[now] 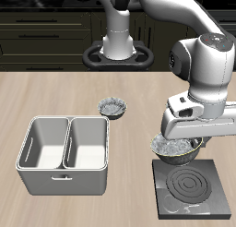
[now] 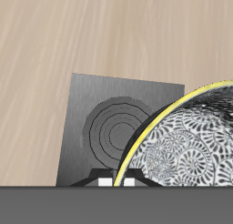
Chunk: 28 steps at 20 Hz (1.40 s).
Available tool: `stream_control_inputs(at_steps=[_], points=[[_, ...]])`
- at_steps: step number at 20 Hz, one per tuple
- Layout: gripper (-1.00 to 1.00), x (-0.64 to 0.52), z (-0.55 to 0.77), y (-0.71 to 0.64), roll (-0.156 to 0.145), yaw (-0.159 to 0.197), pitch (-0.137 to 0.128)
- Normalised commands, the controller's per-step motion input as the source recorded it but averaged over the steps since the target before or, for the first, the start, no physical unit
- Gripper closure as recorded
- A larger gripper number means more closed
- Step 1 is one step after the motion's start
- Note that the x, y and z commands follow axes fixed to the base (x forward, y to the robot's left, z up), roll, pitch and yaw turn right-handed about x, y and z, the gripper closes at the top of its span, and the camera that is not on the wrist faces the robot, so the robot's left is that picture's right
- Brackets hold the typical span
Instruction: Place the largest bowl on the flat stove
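My gripper point(image 1: 176, 138) is shut on the rim of the largest bowl point(image 1: 175, 149), grey-white speckled with a smooth rim. It holds the bowl in the air just above the back edge of the flat stove point(image 1: 192, 191), a black square plate with dark rings near the table's front edge. In the wrist view the bowl point(image 2: 193, 141) fills one side, patterned with a yellowish rim, and partly covers the stove point(image 2: 109, 127) below it. Bowl and stove look apart.
A smaller matching bowl point(image 1: 113, 106) stands farther back, mid-table. A white two-compartment basin point(image 1: 64, 152) sits beside the stove, towards the front edge. A third bowl is not in view. The robot's base point(image 1: 118, 46) stands at the back.
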Motion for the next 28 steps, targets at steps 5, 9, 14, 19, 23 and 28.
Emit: stream_control_inputs(at_steps=[5, 9, 14, 19, 23, 28], points=[[1.00, 0.06, -0.36, 0.10, 0.007, 0.022, 0.045], [1.00, 0.04, -0.30, 0.13, 0.026, 0.021, 0.042], [1.00, 0.00, -0.21, -0.02, -0.041, 0.009, 0.046], [-1.00, -0.21, 0.13, 0.06, 0.044, -0.007, -0.026], [-1.00, -0.11, 0.19, -0.10, 0.009, 0.000, -0.034], [-1.00, -0.02, 0.12, -0.21, -0.020, -0.003, -0.017]])
